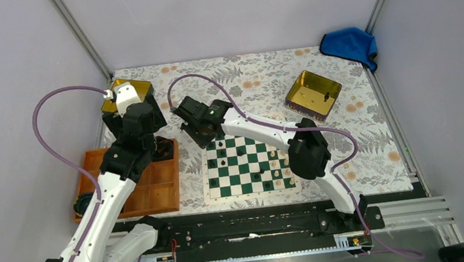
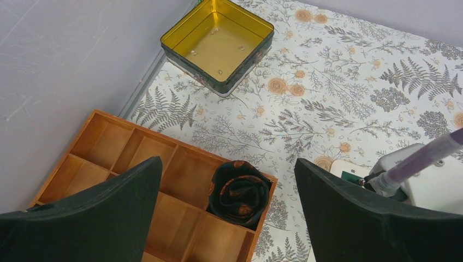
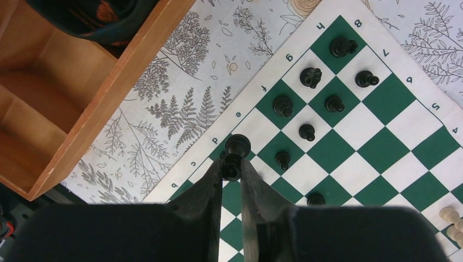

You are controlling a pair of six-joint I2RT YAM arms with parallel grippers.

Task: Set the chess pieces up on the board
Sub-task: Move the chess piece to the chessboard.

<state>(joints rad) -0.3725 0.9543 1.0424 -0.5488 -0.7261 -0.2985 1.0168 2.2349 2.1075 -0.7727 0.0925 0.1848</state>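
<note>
The right gripper (image 3: 232,170) pinches a black chess piece (image 3: 238,145) in narrow jaws over the edge row of the board (image 3: 382,148), near other black pieces (image 3: 307,131). Whether its base touches is unclear. Next, I judge: settle it upright, then release. The left gripper (image 2: 227,164) hangs, jaws wide, above the wooden tray (image 2: 109,147).

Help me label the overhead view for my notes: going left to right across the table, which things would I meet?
orange wooden tray → chess board → right-hand gold tin → blue cloth in the far right corner.
</note>
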